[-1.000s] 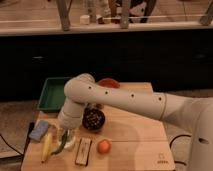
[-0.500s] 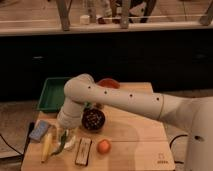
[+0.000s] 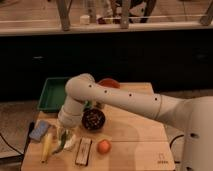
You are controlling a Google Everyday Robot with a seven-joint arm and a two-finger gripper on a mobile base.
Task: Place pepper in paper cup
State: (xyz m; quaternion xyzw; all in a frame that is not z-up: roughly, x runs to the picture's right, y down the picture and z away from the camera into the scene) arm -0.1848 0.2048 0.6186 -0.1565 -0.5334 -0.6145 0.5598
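Matt wooden table, claw above glossy pepper

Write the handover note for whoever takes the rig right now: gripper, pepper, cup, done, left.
Gripper: well above the table's front-left, beside the banana.
Pepper: a green sliver shows right under the gripper, at the paper cup; whether it is gripped or already inside, I cannot tell.
Done: arm brought to the cup.
Left: confirm the pepper lies in the cup, then withdraw.

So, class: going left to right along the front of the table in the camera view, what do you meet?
Blue sponge → banana → end effector over the paper cup → flat dark-edged bar → orange fruit.
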